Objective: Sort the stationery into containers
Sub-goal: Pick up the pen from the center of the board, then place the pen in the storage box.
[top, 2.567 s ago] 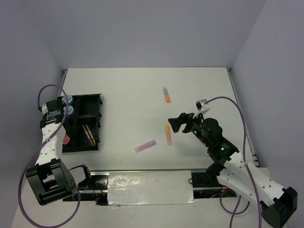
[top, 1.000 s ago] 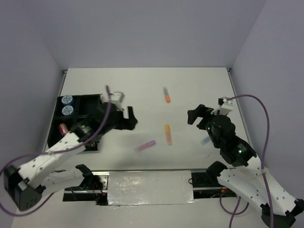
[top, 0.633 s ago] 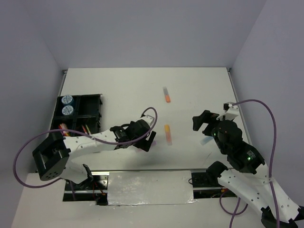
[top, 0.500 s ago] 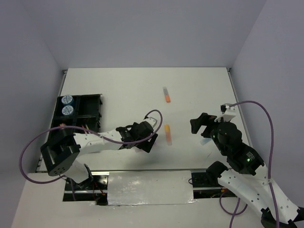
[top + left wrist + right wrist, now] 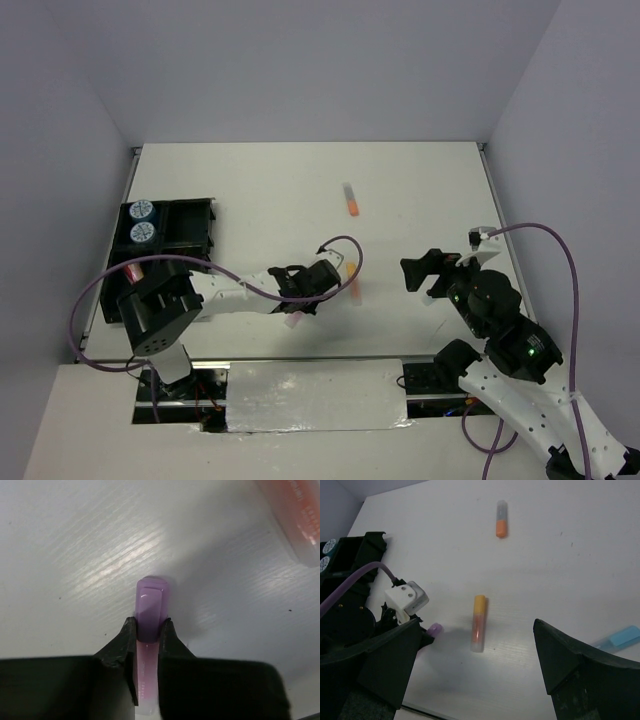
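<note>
- L gripper (image 5: 147, 630) is clamped on a short lilac plastic stick (image 5: 150, 602). Both black fingers (image 5: 125, 642) press its sides, and the rounded lilac end pokes out past the tips.
- In the top view, L gripper (image 5: 305, 290) sits low at the near-centre of the table. A bit of the stick (image 5: 293, 320) shows just beside it. Can't tell if the stick is lifted or touching the surface.
- R gripper (image 5: 425, 270) is spread wide with nothing between the fingers. It hovers right of centre, well apart from L gripper.
- Vs 2.6 s ago: L gripper was over the black plastic organiser tray (image 5: 205, 215) at the far left, and the lilac stick lay free on the table. Now the L arm reaches across and has hold of it.
- Vs 2.6 s ago: R gripper was close to the clear stick w/ orange cap (image 5: 352, 280). Now it's farther right.
- That orange-capped stick (image 5: 478, 623) lies just right of L gripper, untouched.
- A grey stick w/ orange end (image 5: 350, 199) lies farther back, same spot as before.
- A light-blue stick (image 5: 620, 637) lies at the right, near R gripper.
- Two round blue-white patterned rolls (image 5: 141, 222) sit in the tray's far-left compartments.
- The white table (image 5: 260, 180) shows a fine streaked grain in the L wrist view.
- Plain pale grey-lilac walls (image 5: 300, 70) stand on three sides.
- A shiny strip (image 5: 315, 395) runs along the near edge between the arm bases.
</note>
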Controlling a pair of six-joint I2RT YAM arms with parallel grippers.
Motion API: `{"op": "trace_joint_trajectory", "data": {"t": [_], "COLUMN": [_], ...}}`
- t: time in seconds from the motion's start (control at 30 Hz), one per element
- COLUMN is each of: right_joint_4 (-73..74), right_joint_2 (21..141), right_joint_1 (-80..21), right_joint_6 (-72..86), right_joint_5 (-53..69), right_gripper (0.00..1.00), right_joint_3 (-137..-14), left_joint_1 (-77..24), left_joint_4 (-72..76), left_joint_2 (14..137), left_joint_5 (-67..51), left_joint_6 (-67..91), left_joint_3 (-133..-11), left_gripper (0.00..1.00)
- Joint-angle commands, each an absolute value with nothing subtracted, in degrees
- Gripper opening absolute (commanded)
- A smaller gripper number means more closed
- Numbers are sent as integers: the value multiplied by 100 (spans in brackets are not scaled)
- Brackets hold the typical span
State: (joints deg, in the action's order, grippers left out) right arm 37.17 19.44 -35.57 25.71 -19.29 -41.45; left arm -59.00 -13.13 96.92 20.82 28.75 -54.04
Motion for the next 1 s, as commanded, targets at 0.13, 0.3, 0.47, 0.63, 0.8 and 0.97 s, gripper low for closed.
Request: {"op": "trace_joint_trajectory", "data": {"t": [0.13,0.3,0.47,0.63,0.8,0.97], "right_joint_4": [3437,3208,2918,2270,2031,1872], "right_joint_2": [1995,2056,2180,2197,2513,2654], "right_joint_1": [-3525,-3542,-3542,-3533,-3533,-3542], "right_joint_6": [2505,2540,2496,2566,2426,2338], "right_joint_5": [-1846,-1688,-1460,-906,-650,-650], "right_gripper": [100,100,100,100,100,100], "right_joint_3": [-4210,-4105,-3999,-3587,-3410,-3375], "left_joint_1": [-5573,-3765,-1692,-424,-264,-88], "left_joint_4": [-2688,-2752,-2341,-1564,-986,-642], "left_joint_2": [8748,7903,8033,9033,9693,9738], "left_joint_5": [2811,2594,3187,2584,2723,2821], "left_joint_6": [2848,2471,2426,2583,2408,2803], "left_joint_3": [-5748,-6257,-7012,-7547,-7612,-6980], "left_gripper": [0,0,0,0,0,3]}}
